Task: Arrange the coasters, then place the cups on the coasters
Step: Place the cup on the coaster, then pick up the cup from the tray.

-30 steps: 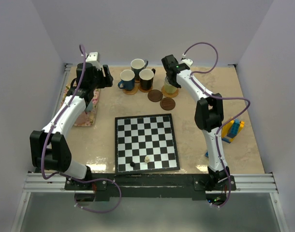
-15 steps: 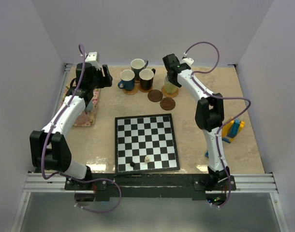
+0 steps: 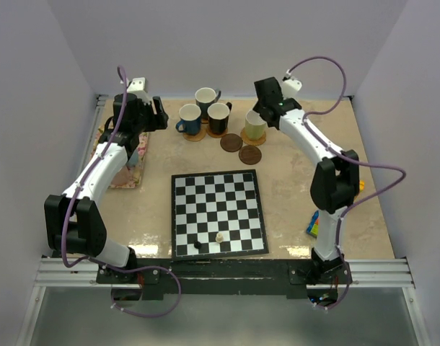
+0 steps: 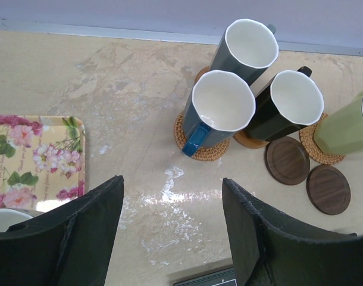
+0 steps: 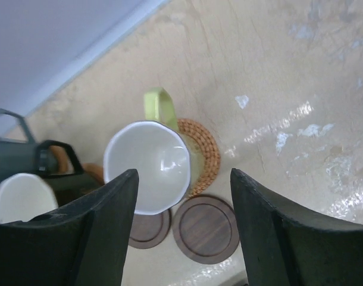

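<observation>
The pale green cup [image 5: 147, 167] [image 3: 254, 125] stands upright on a woven coaster [image 5: 205, 155]. My right gripper [image 5: 182, 179] [image 3: 267, 101] hangs open above it, with the fingers apart from the cup. Two bare dark brown coasters [image 5: 205, 229] [image 5: 149, 229] lie just in front of it. To the left, the dark blue cup [image 4: 223, 110], the teal cup [image 4: 250, 44] and the black cup [image 4: 294, 101] stand on coasters. My left gripper [image 4: 172, 232] is open and empty, above bare table between the floral mat [image 4: 33, 155] and the cups. A white cup rim [image 4: 3, 219] shows on the mat.
The chessboard [image 3: 218, 213] lies in the middle near the front, with two pieces [image 3: 197, 244] [image 3: 219, 237] on its near edge. Coloured toy blocks [image 3: 312, 225] sit at the right, partly behind the right arm. Walls close the back and both sides.
My right gripper has opened, let go of the pale green cup and lifted straight up. The cup stays on its woven coaster. The left arm has not moved.
</observation>
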You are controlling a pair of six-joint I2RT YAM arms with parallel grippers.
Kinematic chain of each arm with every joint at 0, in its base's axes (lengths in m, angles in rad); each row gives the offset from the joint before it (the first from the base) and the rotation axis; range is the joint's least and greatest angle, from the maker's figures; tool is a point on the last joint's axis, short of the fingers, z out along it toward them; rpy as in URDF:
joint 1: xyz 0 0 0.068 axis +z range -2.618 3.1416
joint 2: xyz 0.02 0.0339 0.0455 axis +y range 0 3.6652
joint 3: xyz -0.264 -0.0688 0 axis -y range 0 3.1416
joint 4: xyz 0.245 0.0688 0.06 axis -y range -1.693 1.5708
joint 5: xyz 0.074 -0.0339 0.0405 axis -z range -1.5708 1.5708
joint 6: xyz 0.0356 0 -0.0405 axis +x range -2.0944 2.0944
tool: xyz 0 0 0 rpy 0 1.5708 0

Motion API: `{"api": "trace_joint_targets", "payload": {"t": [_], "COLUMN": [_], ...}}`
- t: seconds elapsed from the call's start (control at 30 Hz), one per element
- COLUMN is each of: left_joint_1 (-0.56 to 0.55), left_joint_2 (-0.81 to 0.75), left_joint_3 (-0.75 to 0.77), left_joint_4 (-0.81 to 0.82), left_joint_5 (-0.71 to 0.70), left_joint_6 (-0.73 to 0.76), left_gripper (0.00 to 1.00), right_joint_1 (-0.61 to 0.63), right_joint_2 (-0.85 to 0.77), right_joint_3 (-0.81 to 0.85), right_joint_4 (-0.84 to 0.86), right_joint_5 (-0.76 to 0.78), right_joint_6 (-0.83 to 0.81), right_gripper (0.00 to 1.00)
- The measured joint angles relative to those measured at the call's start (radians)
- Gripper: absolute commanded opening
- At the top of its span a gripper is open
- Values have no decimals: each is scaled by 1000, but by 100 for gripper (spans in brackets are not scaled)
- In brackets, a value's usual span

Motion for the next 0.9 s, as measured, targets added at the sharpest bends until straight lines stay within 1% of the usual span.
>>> {"api": "trace_joint_targets", "payload": {"t": [0.1, 0.2, 0.27, 0.37, 0.43, 0.53, 0.7, 0.9], "left_joint_1": [0, 0, 0, 0, 0, 0, 0, 26], "left_joint_2": [0, 0, 0, 0, 0, 0, 0, 0], "left_joint_3": [0, 0, 0, 0, 0, 0, 0, 0], "left_joint_4": [0, 0, 0, 0, 0, 0, -2, -34], "left_joint_5": [2, 5, 5, 6, 6, 7, 10, 19], "left_joint_6": [0, 0, 0, -1, -1, -2, -5, -13], "left_gripper": [72, 72, 72, 72, 72, 72, 72, 71], "right_joint_1": [-6, -26, -46, -81, -99, -113, -108, -102], "right_joint_2": [-122, -162, -140, -58, 0, 41, 40, 39], "right_joint_3": [-67, -29, 30, 145, 188, 182, 143, 137], "right_joint_4": [98, 173, 187, 180, 178, 174, 209, 223], "right_joint_5": [-14, -47, -79, -127, -158, -197, -269, -291], "right_joint_6": [-40, -81, -103, -137, -161, -192, -237, -282], "right_gripper": [68, 68, 68, 67, 67, 67, 65, 66]}}
